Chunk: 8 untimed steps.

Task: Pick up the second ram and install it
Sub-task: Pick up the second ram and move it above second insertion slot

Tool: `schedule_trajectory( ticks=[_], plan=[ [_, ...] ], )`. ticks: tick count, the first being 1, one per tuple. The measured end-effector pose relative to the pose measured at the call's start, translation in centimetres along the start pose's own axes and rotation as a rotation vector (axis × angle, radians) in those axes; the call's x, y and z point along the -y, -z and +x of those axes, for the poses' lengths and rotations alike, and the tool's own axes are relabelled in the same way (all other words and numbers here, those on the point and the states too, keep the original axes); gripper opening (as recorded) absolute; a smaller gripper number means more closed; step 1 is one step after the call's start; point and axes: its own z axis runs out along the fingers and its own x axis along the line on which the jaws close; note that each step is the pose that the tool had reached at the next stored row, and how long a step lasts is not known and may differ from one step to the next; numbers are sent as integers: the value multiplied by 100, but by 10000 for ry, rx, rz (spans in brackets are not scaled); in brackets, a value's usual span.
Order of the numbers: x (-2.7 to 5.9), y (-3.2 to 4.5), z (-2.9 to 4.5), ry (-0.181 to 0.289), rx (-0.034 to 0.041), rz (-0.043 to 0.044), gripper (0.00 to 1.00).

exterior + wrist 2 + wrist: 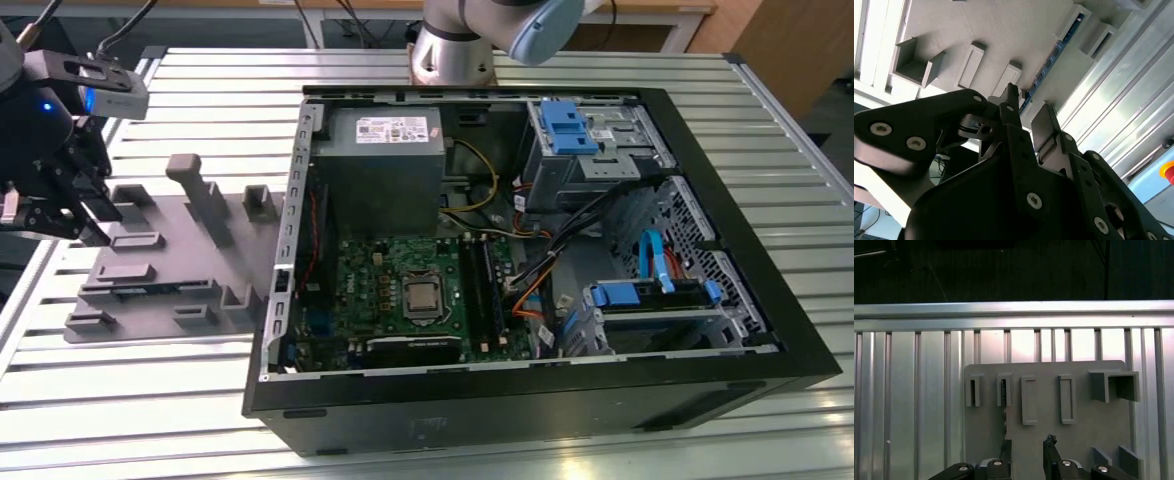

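Note:
The second ram (1050,59) stands on edge in a slot of the grey moulded tray (1004,30); it shows as a thin blue strip with dark chips. In the first wrist view it is a thin dark line (1004,421) running down the tray (1084,425) toward me. My gripper (1028,107) is open, its two black fingers (1010,100) on either side of the ram's near end, with one finger (1005,449) close beside the board. In the exterior view the gripper (60,222) hangs over the tray (160,270) at that view's left.
The open black computer case (534,400) lies on the ribbed metal table (147,400) at the exterior view's right. Inside are the green motherboard (387,270), the grey power-supply box (380,150) and blue drive brackets (567,125). The arm's base (451,55) stands behind the case.

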Motion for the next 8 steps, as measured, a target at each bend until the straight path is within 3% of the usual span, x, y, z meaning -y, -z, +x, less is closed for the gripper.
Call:
schedule_trajectory(
  ticks=[1, 8],
  plan=[
    [-1, 48, 0, 0, 0, 0, 38],
    [-2, 79, 0, 0, 0, 0, 38]
  ],
)
